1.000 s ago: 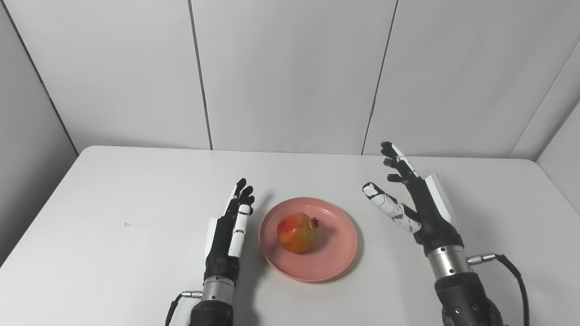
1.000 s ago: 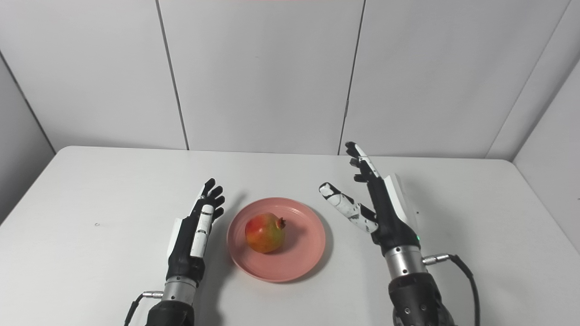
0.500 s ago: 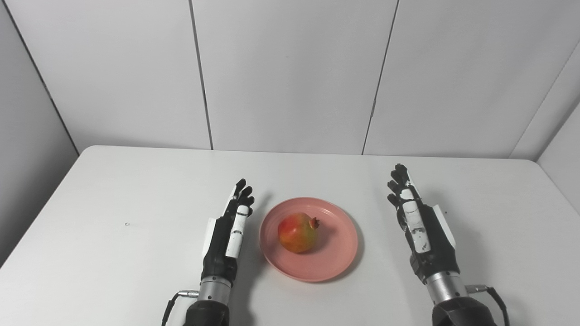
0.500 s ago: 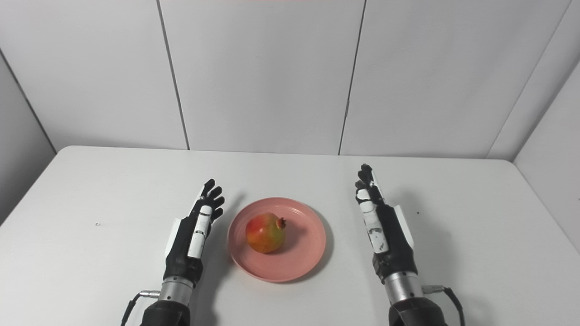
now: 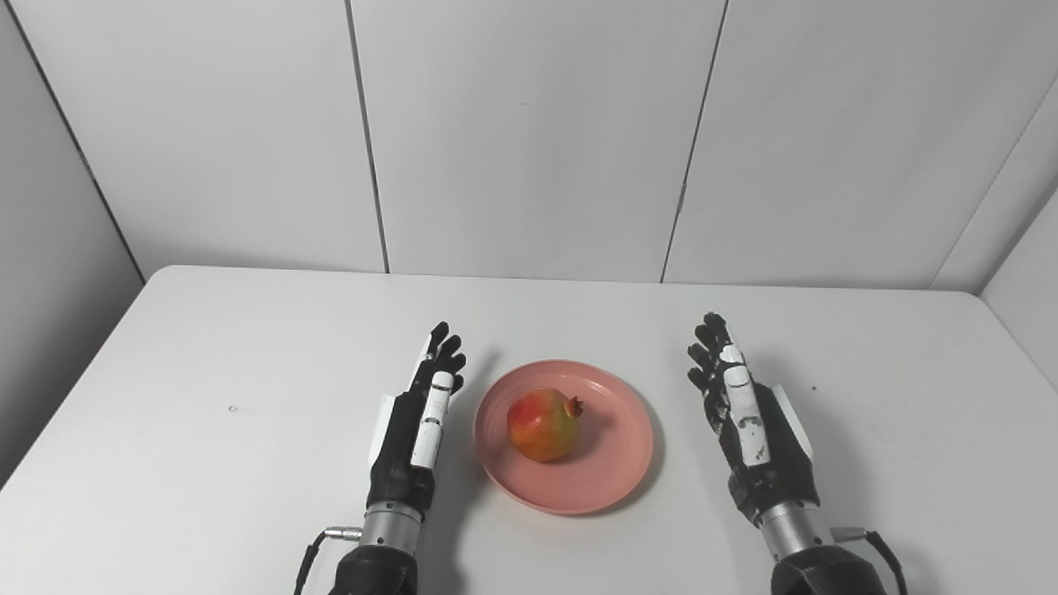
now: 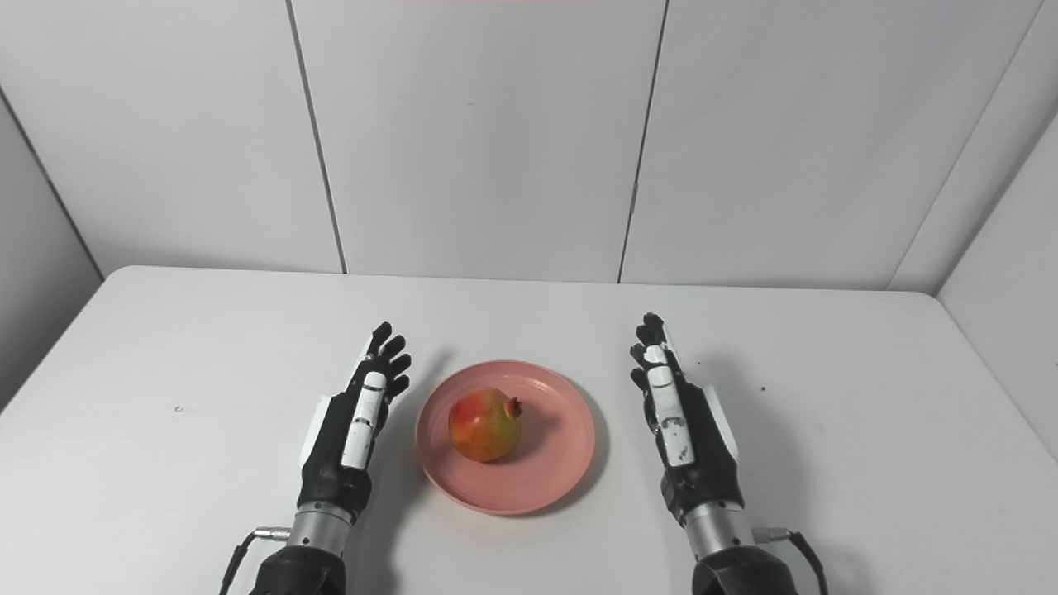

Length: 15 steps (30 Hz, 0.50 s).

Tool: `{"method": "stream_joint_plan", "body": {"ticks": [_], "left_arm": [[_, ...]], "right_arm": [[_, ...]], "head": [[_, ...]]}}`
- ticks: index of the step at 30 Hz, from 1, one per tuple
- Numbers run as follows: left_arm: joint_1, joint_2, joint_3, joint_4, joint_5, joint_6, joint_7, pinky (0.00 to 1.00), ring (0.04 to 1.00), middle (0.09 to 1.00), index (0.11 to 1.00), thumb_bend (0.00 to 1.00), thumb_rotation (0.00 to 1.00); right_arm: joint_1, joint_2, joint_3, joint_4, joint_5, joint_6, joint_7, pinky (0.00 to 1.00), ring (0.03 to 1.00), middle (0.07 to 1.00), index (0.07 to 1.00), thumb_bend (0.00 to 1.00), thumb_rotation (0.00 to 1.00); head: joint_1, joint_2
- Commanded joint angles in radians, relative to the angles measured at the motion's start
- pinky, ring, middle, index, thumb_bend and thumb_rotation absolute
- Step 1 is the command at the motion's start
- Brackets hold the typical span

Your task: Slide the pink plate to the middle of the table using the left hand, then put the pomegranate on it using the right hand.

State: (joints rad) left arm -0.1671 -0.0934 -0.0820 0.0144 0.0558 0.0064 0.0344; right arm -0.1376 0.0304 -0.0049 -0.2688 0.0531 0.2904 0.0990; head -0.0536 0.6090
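Pomegranate (image 5: pixel 542 425): lies on the pink plate (image 5: pixel 616 463), a little toward 9 o'clock of the plate's middle, its dark crown pointing to 3 o'clock; it touches neither hand.
Pomegranate and fingers: the left hand's fingers (image 5: pixel 441 357) stand at about 10 o'clock from the fruit, the right hand's fingers (image 5: pixel 712 351) at about 2 o'clock; both sets are clear of it, with bare plate rim between.
Left hand (image 5: pixel 415 430): just beside the plate at its 9 o'clock, apart from the rim, fingers stretched straight toward 12 o'clock and close together, holding nothing.
Right hand (image 6: pixel 682 421): near the plate at its 3 o'clock, farther from the rim than the left one, fingers straight and close together toward 12 o'clock, empty.
Hidden or cut off: both forearms run off the bottom edge; the palms face inward, so their inner sides are hard to make out; whether the hands rest on the table (image 5: pixel 207 364) or hang just over it cannot be told.
Plate: sits near the middle of the white table, between the two hands.
Plate contents: the single pomegranate.
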Motion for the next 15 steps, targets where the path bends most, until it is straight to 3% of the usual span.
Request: {"method": "stream_joint_plan", "body": {"ticks": [1, 15], "left_arm": [[-0.016, -0.004, -0.001, -0.042, -0.015, -0.002, -0.013, 0.94, 0.947, 0.970, 0.966, 0.45, 1.00], [-0.015, 0.003, -0.007, -0.049, -0.028, 0.013, -0.025, 0.94, 0.950, 0.976, 0.971, 0.46, 1.00]], "right_arm": [[0.004, 0.011, 0.002, -0.023, 0.014, -0.036, -0.013, 1.00, 1.000, 1.000, 1.000, 0.34, 1.00], [0.012, 0.006, 0.023, -0.021, 0.003, -0.048, -0.022, 1.00, 0.999, 1.000, 1.000, 0.34, 1.00]], "head": [[-0.004, 0.000], [-0.001, 0.002]]}}
